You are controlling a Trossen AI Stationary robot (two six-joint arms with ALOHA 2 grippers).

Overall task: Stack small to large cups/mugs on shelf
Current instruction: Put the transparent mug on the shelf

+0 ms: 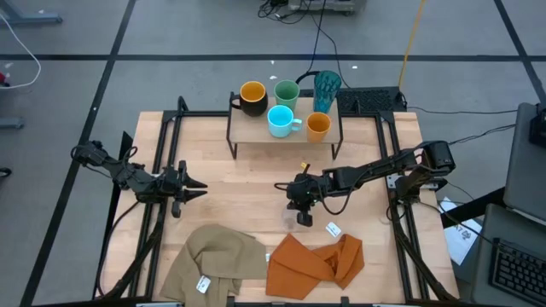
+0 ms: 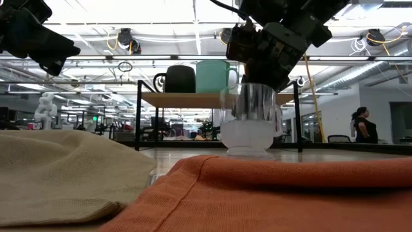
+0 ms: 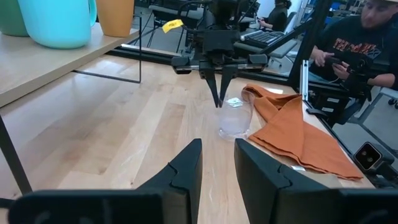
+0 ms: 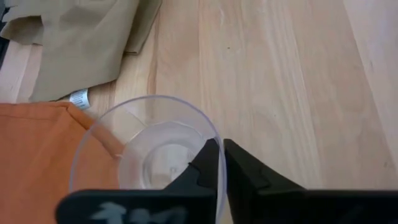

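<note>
Bench: a large light-wood bench [image 1: 247,179] on a black frame carries everything; both dark arms reach in over it.
Shelf: a low rectangular light-wood shelf on thin black legs [image 1: 256,130] stands at the bench's far edge, with five vessels on it.
Tan cloth: a crumpled tan cloth [image 1: 213,260] lies at the bench's near edge, on the left arm's side.
Orange cloth: a folded orange cloth [image 1: 311,264] lies just beside the tan one, near the clear cup.
Left gripper: the left gripper [image 1: 192,189] hovers over the bench's left half, well apart from the cups; in the left wrist view its fingers [image 3: 186,171] stand slightly apart with nothing between them.
Right gripper: the right gripper [image 1: 300,209] points down over the middle of the bench; the right wrist view shows its fingers [image 4: 208,165] pinched together on the rim of the clear cup, one inside the wall and one outside.
Teal tumbler: a tall textured teal tumbler [image 1: 327,85] stands at the shelf's far right corner.
Black mug: a black mug with a yellow-orange inside [image 1: 252,97] stands at the shelf's left end.
Green cup: a green cup [image 1: 287,92] stands between the black mug and the tumbler.
Light blue mug: a light blue mug [image 1: 281,121] sits at the shelf's front, near its middle.
Orange cup: a small orange cup [image 1: 318,125] stands just beside the blue mug, in front of the tumbler.
Clear cup: a small clear plastic cup [image 2: 250,122] stands upright on the bench, off the shelf, just beyond the orange cloth's edge.
</note>
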